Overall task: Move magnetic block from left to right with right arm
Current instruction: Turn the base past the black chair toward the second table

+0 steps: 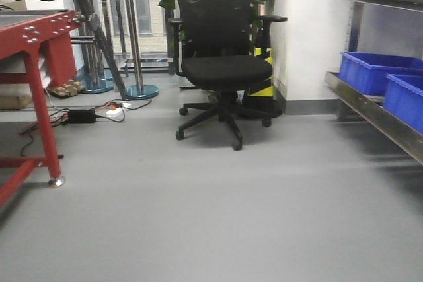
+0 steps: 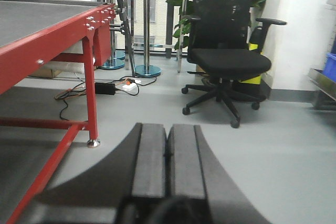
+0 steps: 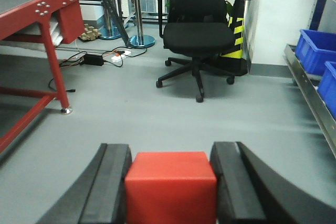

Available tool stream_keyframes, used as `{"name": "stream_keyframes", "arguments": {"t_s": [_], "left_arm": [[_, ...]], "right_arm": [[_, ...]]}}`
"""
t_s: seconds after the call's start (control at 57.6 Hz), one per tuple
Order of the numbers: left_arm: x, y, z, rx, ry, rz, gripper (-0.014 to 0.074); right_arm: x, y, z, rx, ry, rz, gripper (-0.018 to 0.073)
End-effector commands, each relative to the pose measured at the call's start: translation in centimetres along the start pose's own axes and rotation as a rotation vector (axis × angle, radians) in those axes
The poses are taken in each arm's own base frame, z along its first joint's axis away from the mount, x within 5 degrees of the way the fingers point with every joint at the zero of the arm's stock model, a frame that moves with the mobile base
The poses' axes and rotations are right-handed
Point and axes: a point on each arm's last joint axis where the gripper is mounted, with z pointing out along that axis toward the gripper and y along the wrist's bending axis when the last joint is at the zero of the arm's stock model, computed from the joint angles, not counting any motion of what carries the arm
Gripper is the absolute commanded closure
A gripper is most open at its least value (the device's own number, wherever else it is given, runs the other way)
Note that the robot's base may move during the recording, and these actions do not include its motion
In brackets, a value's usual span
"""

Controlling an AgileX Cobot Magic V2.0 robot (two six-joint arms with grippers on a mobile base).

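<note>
So the magnetic block (image 3: 170, 190) is sitting snug in the right gripper (image 3: 170, 156), red cube pinched between the two dark fingers (image 3: 111, 182), which touch it on both sides with no gap we can spot. The right wrist view looks straight out over grey floor (image 3: 157, 114) toward a black office chair (image 3: 197, 30), with the red table frame (image 3: 47, 9) off to the left and blue bins (image 3: 315, 51) on the right, so we'd say the block is up in the air, not resting on anything. The left gripper (image 2: 168, 150) has its jaws pressed together on nothing. Our read: the grab is done and we're in the carry step. Next up is swinging right and lowering to a drop spot, which none of the views show.
</note>
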Motion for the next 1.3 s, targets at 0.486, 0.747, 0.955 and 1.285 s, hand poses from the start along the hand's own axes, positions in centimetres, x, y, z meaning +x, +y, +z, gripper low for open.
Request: {"name": "stream_keyframes", "arguments": {"t_s": [0.486,0.747,0.955,1.285], "left_arm": [[-0.54,0.06,-0.09,-0.006,-0.085,-0.01,0.0722],[-0.53,0.06,-0.07,-0.006,-0.084,-0.01,0.0722],[-0.53,0.06,-0.07,-0.006,-0.084,-0.01,0.0722],[-0.53,0.06,-0.07,-0.006,-0.084,-0.01,0.0722]], "right_arm": [[-1.56,0.12,-0.27,-0.008,-0.101,-0.025,0.0376],[-1.56,0.12,-0.27,-0.008,-0.101,-0.025,0.0376],[-1.55,0.12,-0.27,-0.007,-0.1,-0.025,0.0376],[-1.55,0.12,-0.27,-0.008,-0.101,-0.025,0.0376]]}}
